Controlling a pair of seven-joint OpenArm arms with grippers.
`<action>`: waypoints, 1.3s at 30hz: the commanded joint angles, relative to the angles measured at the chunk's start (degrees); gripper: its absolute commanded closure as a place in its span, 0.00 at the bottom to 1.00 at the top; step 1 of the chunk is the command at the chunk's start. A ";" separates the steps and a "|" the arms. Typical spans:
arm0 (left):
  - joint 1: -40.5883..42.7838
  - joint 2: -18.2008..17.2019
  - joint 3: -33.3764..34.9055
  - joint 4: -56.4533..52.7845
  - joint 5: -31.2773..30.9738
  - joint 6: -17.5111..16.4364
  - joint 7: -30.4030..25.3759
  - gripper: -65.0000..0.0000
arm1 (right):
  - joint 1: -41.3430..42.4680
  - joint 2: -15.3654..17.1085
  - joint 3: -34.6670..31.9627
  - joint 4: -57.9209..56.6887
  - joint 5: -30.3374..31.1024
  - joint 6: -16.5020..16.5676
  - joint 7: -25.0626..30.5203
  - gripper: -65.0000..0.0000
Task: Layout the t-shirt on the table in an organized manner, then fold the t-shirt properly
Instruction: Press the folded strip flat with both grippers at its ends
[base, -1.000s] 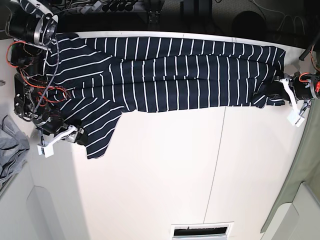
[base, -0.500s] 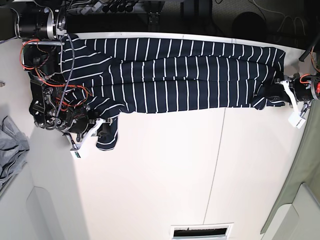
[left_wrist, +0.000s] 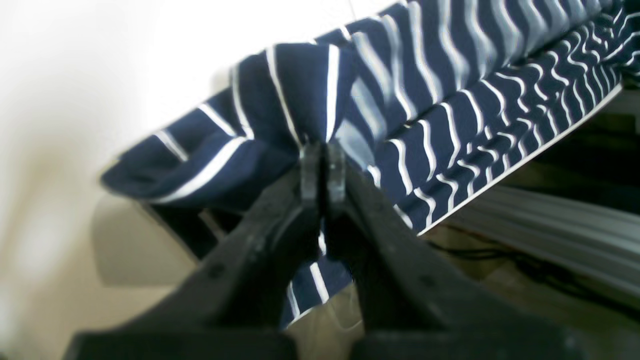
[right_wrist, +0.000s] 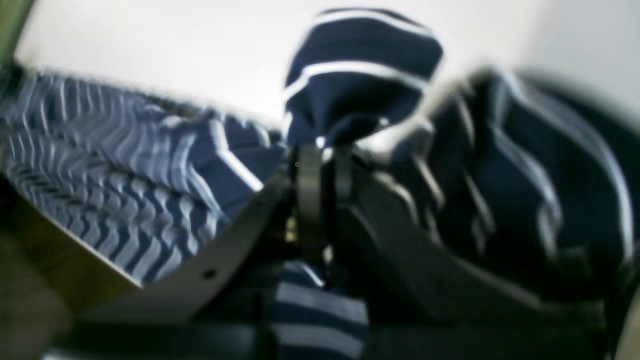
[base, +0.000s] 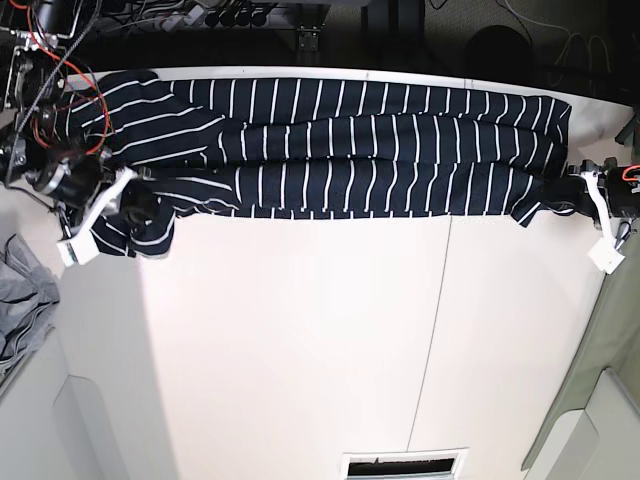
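Note:
The dark navy t-shirt with thin white stripes lies stretched in a long band along the far edge of the white table. At the left of the base view, my right gripper is shut on a bunched corner of the shirt, with fabric pinched between its fingers. My left gripper is at the right end, shut on the other corner of the shirt. That corner is lifted a little off the table by the left gripper. The right gripper is blurred in its wrist view.
A plain grey cloth lies off the table's left side. A thin dark seam crosses the tabletop. A white slotted part sits at the near edge. Cables and dark gear line the far edge. A grey-green sheet hangs at the right.
My right gripper closed on the shirt's hanging corner and drew it left and toward the far edge, so the shirt went from an L shape to a straight band. The left gripper shifted slightly right.

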 joint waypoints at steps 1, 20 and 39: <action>-0.28 -1.88 -0.59 0.66 -1.09 -0.47 -0.39 1.00 | -1.79 0.66 1.16 3.19 1.88 0.72 1.03 1.00; 2.40 -1.95 -1.64 0.63 -1.05 -0.47 2.19 0.58 | -13.88 0.44 4.85 11.06 -1.18 0.13 6.25 0.45; 10.32 10.64 -19.15 0.24 22.18 10.56 -11.34 0.46 | -12.79 -0.66 4.85 11.06 -1.90 0.15 9.01 0.45</action>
